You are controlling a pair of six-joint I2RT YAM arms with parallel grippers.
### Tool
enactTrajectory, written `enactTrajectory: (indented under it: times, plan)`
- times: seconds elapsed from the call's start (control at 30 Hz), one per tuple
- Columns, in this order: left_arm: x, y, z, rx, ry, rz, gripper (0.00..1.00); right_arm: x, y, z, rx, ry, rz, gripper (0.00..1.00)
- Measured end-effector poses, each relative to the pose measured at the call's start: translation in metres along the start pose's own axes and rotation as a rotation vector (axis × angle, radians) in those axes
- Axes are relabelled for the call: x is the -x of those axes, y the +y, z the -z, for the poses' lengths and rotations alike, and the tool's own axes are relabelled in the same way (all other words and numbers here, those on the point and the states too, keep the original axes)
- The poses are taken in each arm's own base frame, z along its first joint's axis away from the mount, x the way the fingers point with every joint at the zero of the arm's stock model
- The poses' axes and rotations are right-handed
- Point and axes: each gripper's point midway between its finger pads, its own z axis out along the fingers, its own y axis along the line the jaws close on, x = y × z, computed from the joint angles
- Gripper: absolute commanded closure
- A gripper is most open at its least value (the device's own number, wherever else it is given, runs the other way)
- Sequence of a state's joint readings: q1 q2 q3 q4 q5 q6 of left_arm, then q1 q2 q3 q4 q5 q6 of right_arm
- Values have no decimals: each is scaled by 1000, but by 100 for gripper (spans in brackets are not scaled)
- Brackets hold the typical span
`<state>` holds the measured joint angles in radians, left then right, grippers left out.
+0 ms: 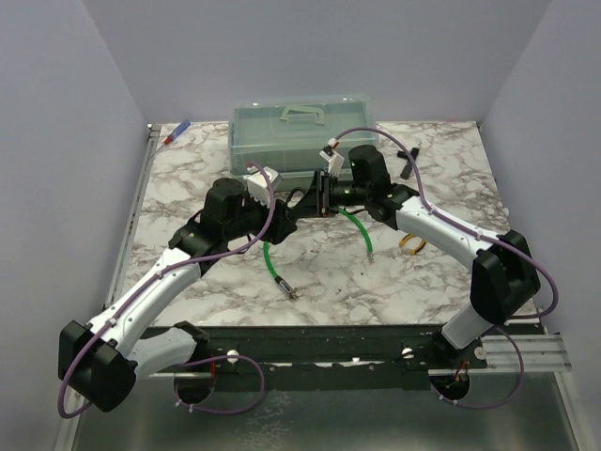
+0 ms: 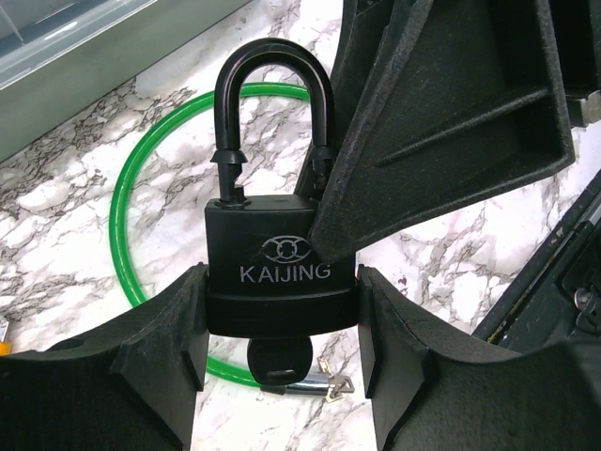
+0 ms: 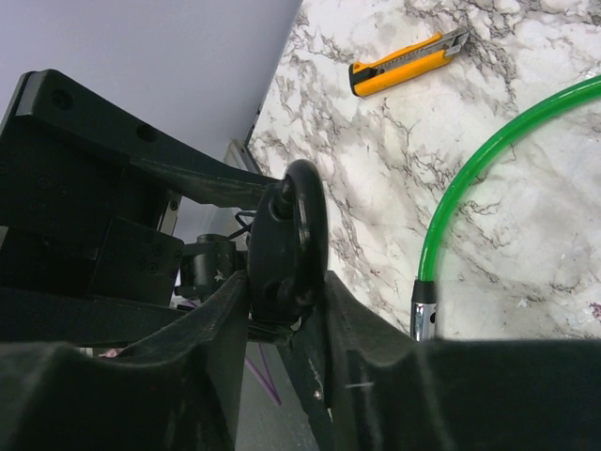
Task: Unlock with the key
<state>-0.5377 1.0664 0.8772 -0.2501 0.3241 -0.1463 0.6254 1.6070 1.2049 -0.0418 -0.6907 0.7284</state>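
Left gripper point(image 2: 282, 291): closed on the padlock point(image 2: 272, 240), one finger against each side face of the body, brand face turned to the left wrist camera. Shackle point(image 2: 272, 75) up toward the top of that frame, legs raised out of the body, so judged already unlocked.

Key point(image 2: 279, 362): bottom centre of the left wrist view, round black head tight against the underside of the padlock, between the two left fingers. Blade hidden; judged to be inside the keyway. Small silver piece just right of the head, nature not determinable. Long axis of the key judged in line with the padlock body, running bottom to top of the frame.

Right gripper point(image 3: 286, 291): at the opposite, shackle end. One finger point(image 2: 441, 122) across the upper right of the left wrist view, its tip touching the upper right corner of the padlock body. In the right wrist view, fingers close on either side of the shackle loop at frame centre; firm clamping not confirmable.

Deciding relation: key at the base end, right gripper at the shackle end, whole padlock body between them. Key nearer the left wrist, yet that gripper occupied with the body. Turning the key judged to need the right gripper brought round to the base.

Also noted: green cable point(image 2: 127, 216) on the table point(image 3: 526, 235) behind the padlock; orange utility knife point(image 3: 404, 66) at the upper right of the right wrist view.
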Motion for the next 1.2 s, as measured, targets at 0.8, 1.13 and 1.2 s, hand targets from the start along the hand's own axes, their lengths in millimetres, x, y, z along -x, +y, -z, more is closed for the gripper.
enactTrajectory:
  times: [0.8,1.13,1.2]
  plan:
    - [21,-55,39,-285,-67,-114,8,-21,17,38,82,-28,271,100]
    - [15,-81,53,-494,-36,-95,19,-33,98,95,340,-94,593,100]
    - [17,-89,56,-548,-38,-92,19,-37,98,95,358,-79,597,100]
